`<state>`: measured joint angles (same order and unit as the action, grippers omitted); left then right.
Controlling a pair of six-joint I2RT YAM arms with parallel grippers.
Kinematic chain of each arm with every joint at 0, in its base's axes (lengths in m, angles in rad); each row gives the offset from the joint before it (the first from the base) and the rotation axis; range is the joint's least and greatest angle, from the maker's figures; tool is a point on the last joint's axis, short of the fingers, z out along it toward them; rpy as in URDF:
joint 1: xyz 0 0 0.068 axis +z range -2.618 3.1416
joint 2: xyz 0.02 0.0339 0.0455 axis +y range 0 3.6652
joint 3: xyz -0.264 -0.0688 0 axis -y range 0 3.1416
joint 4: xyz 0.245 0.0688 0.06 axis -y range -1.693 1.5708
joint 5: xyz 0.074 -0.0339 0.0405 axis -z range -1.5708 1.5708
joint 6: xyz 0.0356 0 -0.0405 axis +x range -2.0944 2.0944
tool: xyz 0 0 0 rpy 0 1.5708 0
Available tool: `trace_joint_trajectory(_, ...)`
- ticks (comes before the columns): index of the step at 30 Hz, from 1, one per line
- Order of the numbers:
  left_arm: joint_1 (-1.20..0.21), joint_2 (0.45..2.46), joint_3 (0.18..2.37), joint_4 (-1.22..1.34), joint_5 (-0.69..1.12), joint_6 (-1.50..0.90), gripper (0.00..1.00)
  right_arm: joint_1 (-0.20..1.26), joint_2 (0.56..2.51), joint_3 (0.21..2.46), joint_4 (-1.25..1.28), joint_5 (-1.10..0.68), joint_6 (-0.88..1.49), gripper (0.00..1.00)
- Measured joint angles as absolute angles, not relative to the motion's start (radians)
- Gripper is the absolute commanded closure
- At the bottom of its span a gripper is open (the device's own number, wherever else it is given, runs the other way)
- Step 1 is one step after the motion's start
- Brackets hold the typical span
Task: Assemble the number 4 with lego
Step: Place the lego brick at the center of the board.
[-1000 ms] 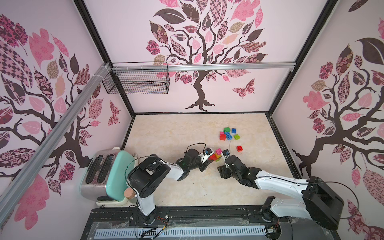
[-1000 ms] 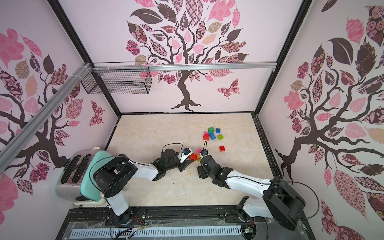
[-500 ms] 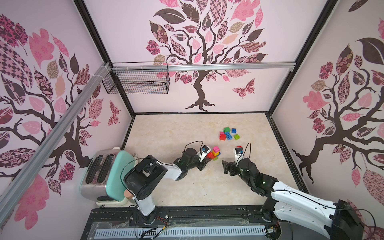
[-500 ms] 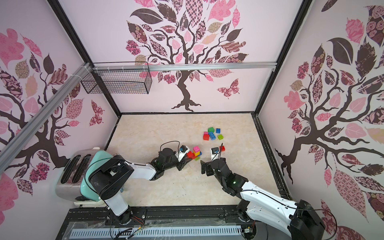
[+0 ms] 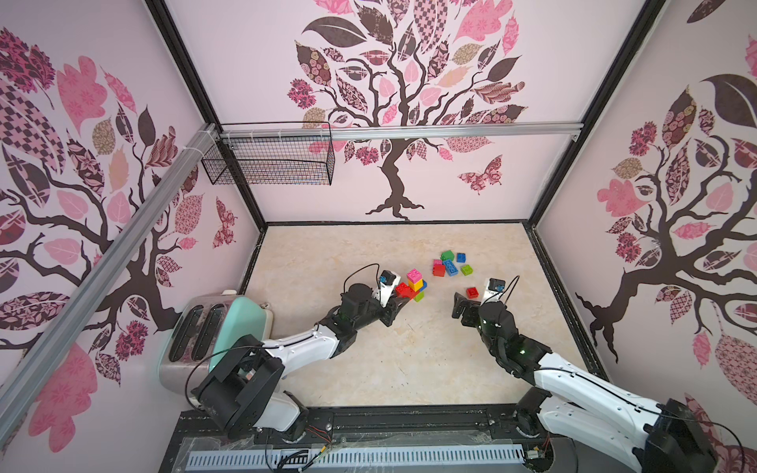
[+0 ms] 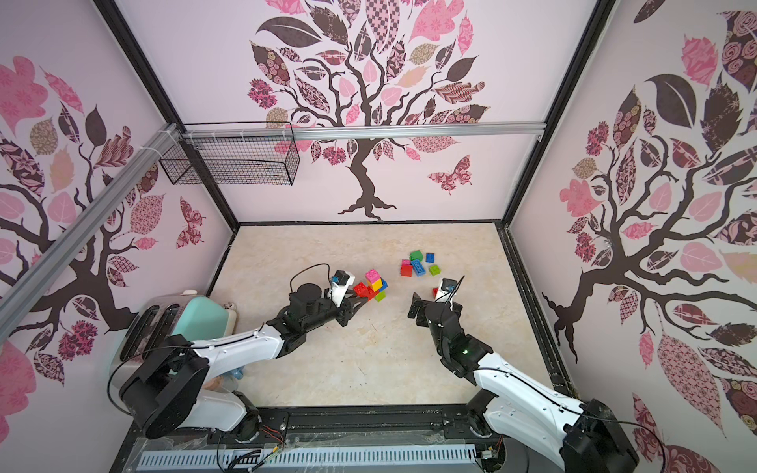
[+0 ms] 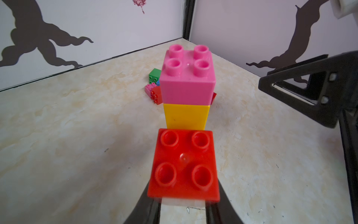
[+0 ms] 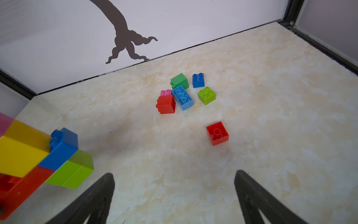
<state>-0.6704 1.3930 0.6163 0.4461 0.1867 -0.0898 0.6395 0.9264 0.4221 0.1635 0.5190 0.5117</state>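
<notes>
Tree-patterned walls (image 5: 450, 196) enclose a marbled bench (image 5: 368, 360). Left claw (image 5: 403, 300) is clamped narrow on the red base brick (image 7: 184, 164) of the part-built figure (image 5: 414, 284), probably to steady it for the next piece. The figure is held clear of the bench. It shows pink, yellow, blue, lime and red: five bricks at least.

Right claw (image 8: 173, 173) stands wide and empty, facing the lone red brick (image 8: 217, 133), hollow side up and apparently the next pick. Beyond lies a cluster of six: green brick (image 8: 179, 80), blue brick (image 8: 198, 80), lime brick (image 8: 206, 95), pink brick (image 8: 165, 92), second red brick (image 8: 166, 104) and long light-blue brick (image 8: 182, 97). Loose total: seven.
</notes>
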Motion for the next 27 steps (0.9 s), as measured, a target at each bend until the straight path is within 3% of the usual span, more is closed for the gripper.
trace_joint_trajectory(5, -0.597, 1.352, 0.672, 0.216, 0.144, -0.208, 1.0, 0.632, 0.979, 0.442, 0.2, 0.459, 0.532, 0.01)
trace_joint_trajectory(13, -0.38, 1.454, 0.818, 0.023, 0.313, -0.426, 1.0, 0.626, 1.089, 0.584, 0.175, 0.377, 0.553, 0.01)
trace_joint_trajectory(27, -0.245, 1.709, 0.915, 0.062, 0.646, -0.781, 1.0, 0.616, 1.094, 0.601, 0.118, 0.353, 0.63, 0.0)
